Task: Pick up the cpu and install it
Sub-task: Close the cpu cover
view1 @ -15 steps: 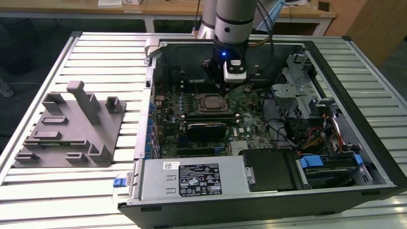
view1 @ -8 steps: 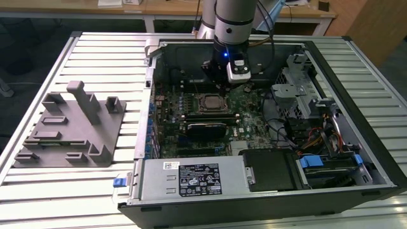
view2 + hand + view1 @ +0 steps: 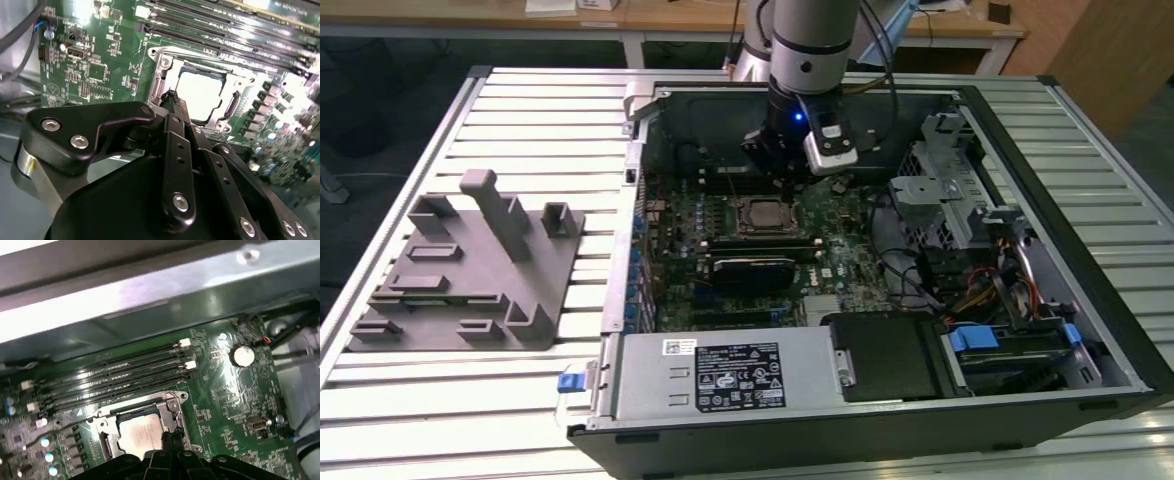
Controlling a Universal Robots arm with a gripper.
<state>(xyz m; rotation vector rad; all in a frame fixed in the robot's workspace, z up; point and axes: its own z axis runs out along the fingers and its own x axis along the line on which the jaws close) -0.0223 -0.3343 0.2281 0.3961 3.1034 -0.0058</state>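
You'll find the cpu (image 3: 200, 92) lying in its socket frame (image 3: 156, 82) near the motherboard's (image 3: 90, 70) memory-slot edge — your fingers (image 3: 177, 130) are drawn narrow, tips together, gripping nothing, at one edge of the cpu.

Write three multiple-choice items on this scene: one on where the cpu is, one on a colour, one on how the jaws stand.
1. Where is the cpu?
A. in the socket on the motherboard
B. on the grey fixture
C. between the jaws

2. What colour is the motherboard?
A. blue
B. green
C. red

3. How do the jaws stand?
A. wide open
B. shut on the cpu
C. shut, holding nothing

Answers:
1 A: in the second wrist view the cpu lies flat inside the socket frame.
2 B: the board's surface is green in every view.
3 C: the gripper has its tips together beside the socket, with nothing between them.
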